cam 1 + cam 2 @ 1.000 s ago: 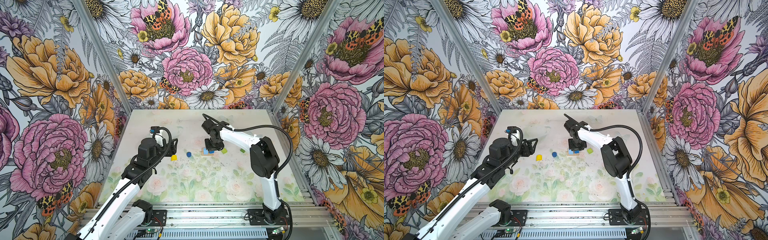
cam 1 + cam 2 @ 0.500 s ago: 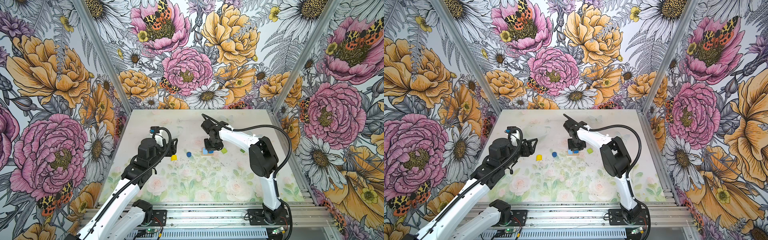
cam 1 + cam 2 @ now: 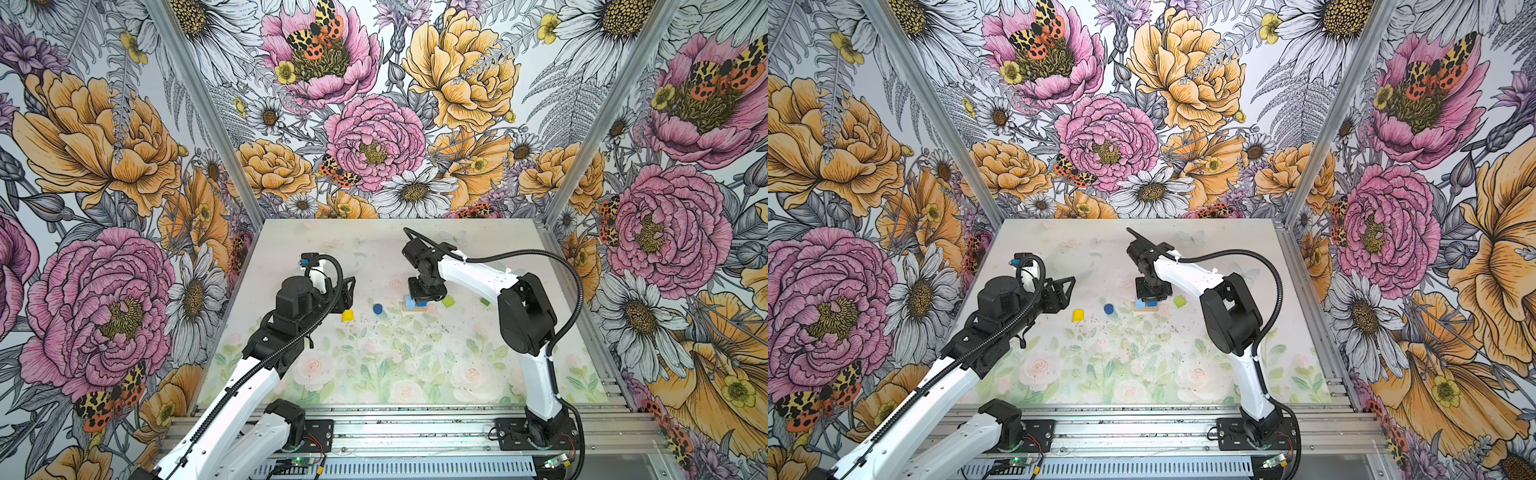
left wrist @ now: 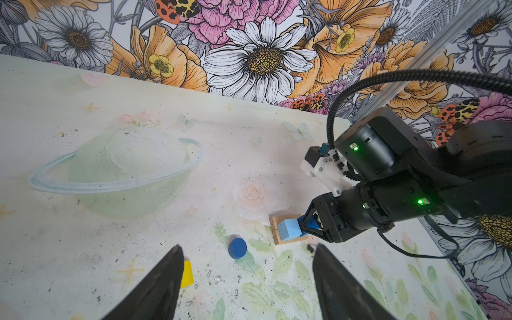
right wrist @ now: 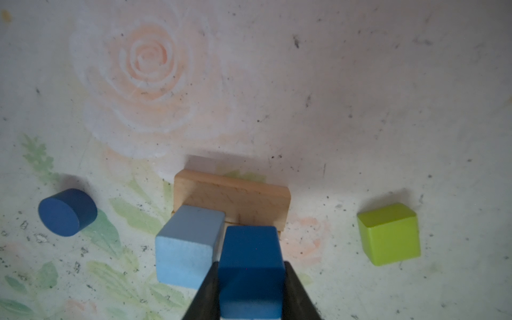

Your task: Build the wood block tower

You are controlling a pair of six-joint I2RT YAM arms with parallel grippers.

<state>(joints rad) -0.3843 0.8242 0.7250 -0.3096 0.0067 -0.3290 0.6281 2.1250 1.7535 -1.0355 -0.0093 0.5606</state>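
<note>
Grainy tan bar [image 5: 235,194], dark blue cube [image 5: 250,257]

The tan oblong wooden bar [image 5: 232,199] is bare, unpainted wood with visible grain and a smooth, dull face, while the light blue painted cube [image 5: 188,246], dark blue painted cube [image 5: 250,257], lime green painted cube [image 5: 389,234] and dark blue painted cylinder [image 5: 68,212] wear flat, matt paint (the light blue looks faintly chalky). The pale printed tabletop [image 5: 360,83] is matt, scuffed and flecked with dark specks; the white arm shells [image 3: 473,274] look like smooth, slightly glossy plastic, the silver front rail [image 3: 415,430] like bare metal.
</note>
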